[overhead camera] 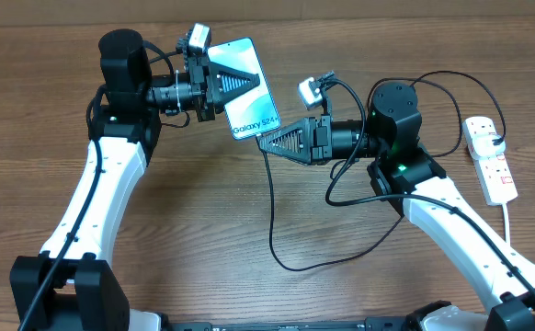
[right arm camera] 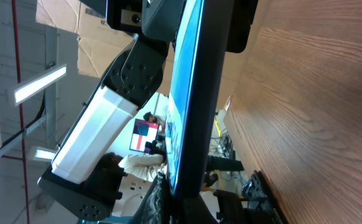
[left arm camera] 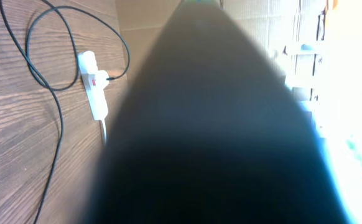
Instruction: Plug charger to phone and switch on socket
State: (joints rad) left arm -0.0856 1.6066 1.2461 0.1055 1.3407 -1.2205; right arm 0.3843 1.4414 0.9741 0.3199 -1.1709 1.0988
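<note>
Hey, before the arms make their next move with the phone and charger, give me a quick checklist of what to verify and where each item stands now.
1. Left claw gripping the slim blue-screened smartphone: ok, shut on it.
2. Right claw holding the thin black charger cable near its tip: ok, shut, cable trailing from it.
3. Plug tip seated in the phone's bottom edge: cannot tell, the claw hides it.
4. Cable slack: ok, a loose loop lies on the wooden table.
5. White power strip with red switches switched on: cannot tell.
</note>
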